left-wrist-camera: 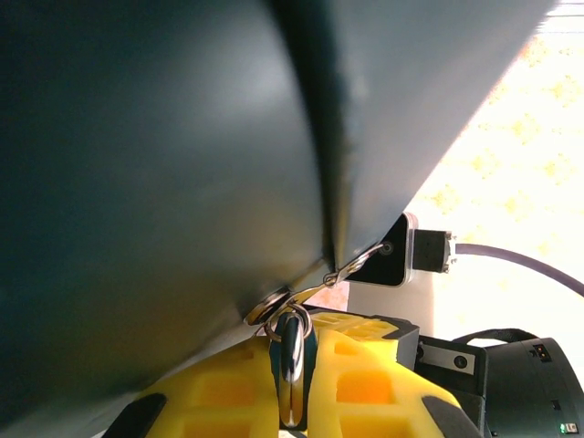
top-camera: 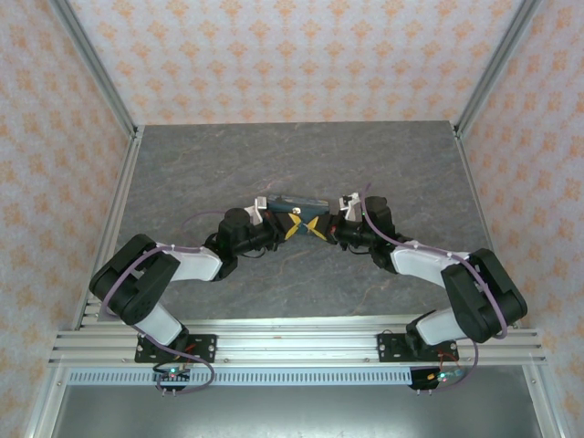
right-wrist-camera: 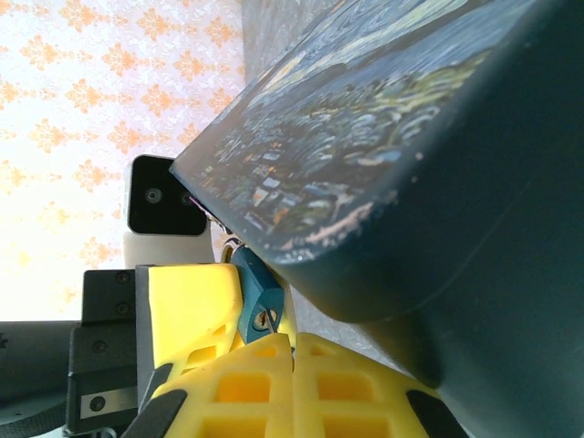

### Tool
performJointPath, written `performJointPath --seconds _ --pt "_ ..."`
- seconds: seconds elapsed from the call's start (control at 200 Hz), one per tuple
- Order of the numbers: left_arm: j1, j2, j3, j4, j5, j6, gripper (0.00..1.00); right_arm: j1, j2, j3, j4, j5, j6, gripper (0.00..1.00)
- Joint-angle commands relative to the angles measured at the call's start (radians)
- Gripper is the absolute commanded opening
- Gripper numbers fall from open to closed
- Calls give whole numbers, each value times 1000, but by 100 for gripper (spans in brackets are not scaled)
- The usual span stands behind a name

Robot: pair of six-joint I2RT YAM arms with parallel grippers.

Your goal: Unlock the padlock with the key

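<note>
- Right wrist view: the right fingers are closed on the thin key, by the bluish padlock at lower centre of frame. Its keyhole faces the lens, with the key at it.
- The painted box looms over the upper right, one corner just above the padlock. Cannot tell whether the shackle passes through anything on the box.
- Left wrist view: the left fingers are closed on a thin dark-and-silver piece at bottom centre, the padlock. Its shackle is linked to a small ring.
- Top external view: both yellow pairs cross at frame centre over the bench, with the box just above them in frame.
- Risk: the key is held narrowly, so pressing it slightly off the keyhole's line could pivot it in the grip.
- Risk: the padlock is held by a small pinch, so sideways push or turning force could twist it free.
- Risk: the fingers are crowded together and may knock one another, and the loose ring could snag.
</note>
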Motion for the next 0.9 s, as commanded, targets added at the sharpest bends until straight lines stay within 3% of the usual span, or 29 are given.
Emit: performJointPath --seconds 0.0,0.305,0.48,0.896 --pt "-15 -39 -2 108 84 30 0 -18 13 -12 125 11 54 0" --pt "-15 -42 10 109 91 29 0 -19 88 7 251 -24 169 0" --pt "-15 -33 25 103 93 26 0 -4 114 42 228 -38 161 0" --pt "-15 2 26 134 49 -28 0 44 -32 114 -215 114 -274 0"
